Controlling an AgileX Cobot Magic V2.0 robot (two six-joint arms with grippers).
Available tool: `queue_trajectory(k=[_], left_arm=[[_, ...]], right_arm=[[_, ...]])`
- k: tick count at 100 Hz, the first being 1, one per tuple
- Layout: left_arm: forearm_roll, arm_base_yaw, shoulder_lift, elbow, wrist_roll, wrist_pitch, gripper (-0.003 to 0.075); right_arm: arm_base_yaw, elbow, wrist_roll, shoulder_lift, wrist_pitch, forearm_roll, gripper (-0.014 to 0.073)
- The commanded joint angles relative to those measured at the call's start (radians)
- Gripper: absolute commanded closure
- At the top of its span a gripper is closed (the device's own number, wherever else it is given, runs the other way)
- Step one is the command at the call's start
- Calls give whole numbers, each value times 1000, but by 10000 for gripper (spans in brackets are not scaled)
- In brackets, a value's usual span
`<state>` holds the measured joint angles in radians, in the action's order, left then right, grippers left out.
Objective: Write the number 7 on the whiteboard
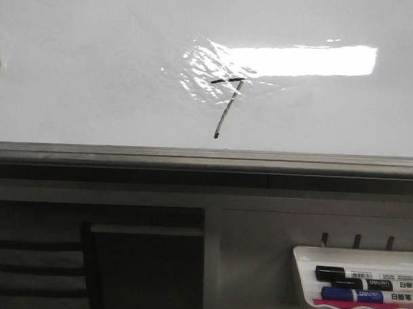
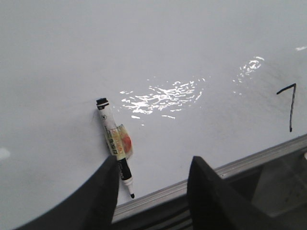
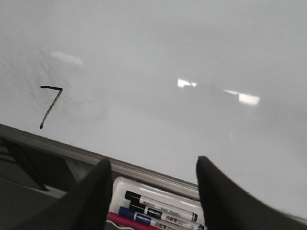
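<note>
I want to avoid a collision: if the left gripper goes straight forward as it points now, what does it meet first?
Probably the black marker lying on the whiteboard, just ahead of the open left gripper; depth is hard to judge.

The whiteboard [image 2: 153, 52] fills most of the left wrist view, glossy white, with bright wrinkled glare patches near its middle. A black marker [image 2: 115, 146] lies on the board, uncapped, its tip pointing toward the grey edge rail [image 2: 249, 163] and ending just short of it. A yellowish label with an orange spot wraps the marker's middle. The left gripper [image 2: 153, 191] hangs over the rail with its dark fingers [image 2: 103, 196] spread apart and nothing held between them; one finger appears just beside the marker's lower end in the view, and whether they touch cannot be told. Well apart from the marker, near the rail, stands a thin black 7 [image 2: 289, 106] with a short top bar and a long stem.
</note>
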<state>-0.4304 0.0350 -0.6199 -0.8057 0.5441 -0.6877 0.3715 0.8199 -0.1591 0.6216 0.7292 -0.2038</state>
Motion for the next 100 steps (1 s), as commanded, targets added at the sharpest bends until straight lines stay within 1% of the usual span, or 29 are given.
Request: queue_trajectory(k=[1, 14, 21, 25, 32, 36, 37, 40, 46, 51, 57, 63, 71, 100], left_arm=[[-15, 3, 72, 53, -8, 160, 408], [-38, 3, 158, 200, -8, 361, 408], [-78, 3, 186, 273, -8, 480, 408], [-99, 3, 194, 315, -8, 553, 408], [-103, 3, 194, 358, -8, 629, 410], [-103, 3, 192, 381, -8, 666, 428], [-103, 3, 192, 384, -8, 671, 428], [-103, 3, 189, 398, -8, 688, 452], [-103, 3, 187, 415, -8, 706, 510], [-103, 3, 187, 422, -8, 706, 575], [-103, 3, 187, 422, -8, 706, 675], [-103, 3, 187, 422, -8, 706, 739], [-103, 3, 187, 422, -8, 703, 741], [-103, 3, 187, 422, -8, 703, 741]], right_arm=[[-4, -76, -39, -61, -192, -25, 241], [-4, -201, -50, -138, -311, -17, 247], [-4, -254, -50, -171, -351, -17, 295], [-4, -274, -50, -180, -373, -17, 347], [-4, -291, -50, -187, -385, -17, 455], [-4, -296, -50, -187, -385, -17, 535], [-4, -296, -50, -187, -385, -17, 535], [-4, -298, -50, -187, -385, -17, 589], [-4, -298, -50, -187, -383, -17, 662], [-4, -298, -50, -187, -383, -17, 664], [-4, -298, -50, -187, -375, -17, 665], [-4, -298, -50, -185, -357, -22, 665], [-4, -298, -50, -185, -335, -22, 665], [-4, -298, -50, -185, -335, -22, 665]])
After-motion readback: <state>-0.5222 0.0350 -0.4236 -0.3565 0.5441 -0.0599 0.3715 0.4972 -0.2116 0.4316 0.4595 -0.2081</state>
